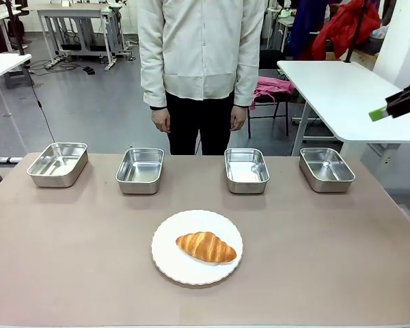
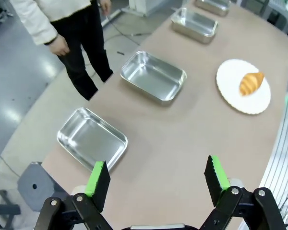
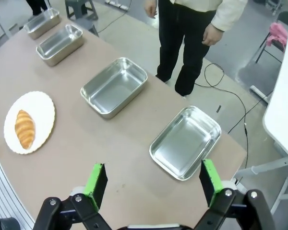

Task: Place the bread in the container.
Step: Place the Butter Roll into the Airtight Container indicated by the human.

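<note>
The front view faces across the table (image 1: 68, 273) toward the person (image 1: 201, 55), fairly near. Both wrist views look down from high over opposite ends; all share the plate (image 1: 191, 273) and croissant (image 1: 206, 247).

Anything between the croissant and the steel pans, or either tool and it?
Nothing visible. The golden-brown croissant sits uncovered on the round white plate; bare brown tabletop separates it from the four empty shiny rectangular steel pans. The left tool and right tool hang open above.

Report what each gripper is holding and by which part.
Nothing is held. The left gripper and the right gripper are both open and empty; the bread lies on the white plate.
</note>
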